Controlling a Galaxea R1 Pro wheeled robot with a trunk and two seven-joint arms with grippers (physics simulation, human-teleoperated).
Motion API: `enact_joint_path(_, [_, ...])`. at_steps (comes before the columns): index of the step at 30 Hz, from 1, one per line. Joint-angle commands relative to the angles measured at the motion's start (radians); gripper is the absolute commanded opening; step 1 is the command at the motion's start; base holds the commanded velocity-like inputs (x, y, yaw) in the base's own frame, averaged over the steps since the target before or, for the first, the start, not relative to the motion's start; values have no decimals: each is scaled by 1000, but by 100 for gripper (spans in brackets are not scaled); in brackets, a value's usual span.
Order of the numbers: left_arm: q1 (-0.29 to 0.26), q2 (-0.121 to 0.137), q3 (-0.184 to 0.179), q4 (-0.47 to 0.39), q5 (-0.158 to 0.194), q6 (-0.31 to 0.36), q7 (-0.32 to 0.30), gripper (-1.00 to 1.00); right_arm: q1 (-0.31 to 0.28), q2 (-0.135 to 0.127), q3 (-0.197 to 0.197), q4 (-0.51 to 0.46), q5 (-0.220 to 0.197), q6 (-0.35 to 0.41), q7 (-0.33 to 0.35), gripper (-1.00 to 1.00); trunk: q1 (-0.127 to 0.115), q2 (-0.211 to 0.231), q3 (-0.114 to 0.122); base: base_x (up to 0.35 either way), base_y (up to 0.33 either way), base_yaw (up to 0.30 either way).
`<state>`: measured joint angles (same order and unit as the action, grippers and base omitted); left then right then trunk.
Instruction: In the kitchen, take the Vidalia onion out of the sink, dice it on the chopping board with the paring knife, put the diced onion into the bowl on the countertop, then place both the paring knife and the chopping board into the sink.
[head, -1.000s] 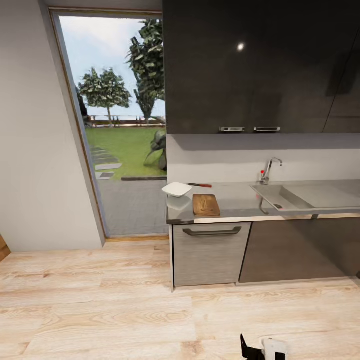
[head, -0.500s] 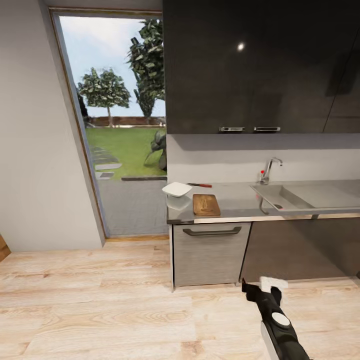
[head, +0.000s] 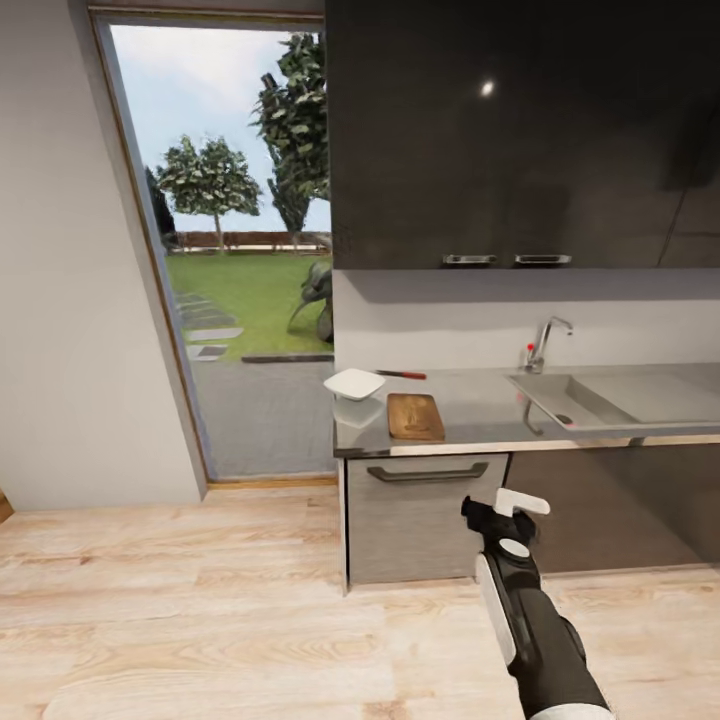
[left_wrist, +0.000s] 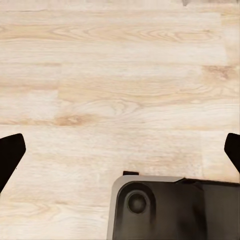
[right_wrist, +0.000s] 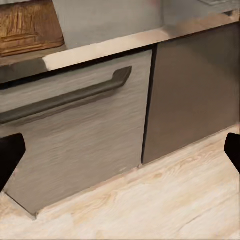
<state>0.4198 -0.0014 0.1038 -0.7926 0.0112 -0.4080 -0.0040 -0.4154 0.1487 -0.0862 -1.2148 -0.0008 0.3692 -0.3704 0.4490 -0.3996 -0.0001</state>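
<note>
The countertop (head: 480, 412) runs along the wall ahead. On its left end lie the brown chopping board (head: 414, 415), the white bowl (head: 354, 383) and, behind them, the red-handled paring knife (head: 400, 374). The sink (head: 585, 398) with its chrome tap (head: 546, 344) is to the right; the onion is hidden inside the basin. My right gripper (head: 497, 505) hangs open in front of the drawer, below the board. In the right wrist view the board (right_wrist: 27, 25) and the drawer handle (right_wrist: 70, 97) appear at the upper left, above the spread fingertips (right_wrist: 10, 155). My left gripper (left_wrist: 120, 155) is open over the floor.
Dark wall cabinets (head: 520, 130) hang above the counter. A tall window (head: 235, 250) onto a garden stands left of it, next to a grey wall (head: 70, 300). Light wooden floor (head: 200, 620) lies between me and the cabinets. My own dark base (left_wrist: 170, 207) is below the left gripper.
My right arm has risen from the bottom edge of the head view to drawer height. The whole head picture has shifted slightly, so the camera moved.
</note>
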Motion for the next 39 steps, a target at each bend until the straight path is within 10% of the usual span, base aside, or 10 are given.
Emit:
enact_joint_path(1, [0,0,1,-1,1,-2,0,100,-13,11,0,-1,0,8,-15,100,1,0,0,335,71,0])
enact_joint_path(13, [0,0,1,4,1,-2,-1,100,-211,26,2,6,-4,184,-53,100,1,0,0,344,99,0])
enact_joint_path(39, [0,0,1,39,1,1,-1,100,-223,26,3,69,-4,182,-207,100,1,0,0,235,66,0])
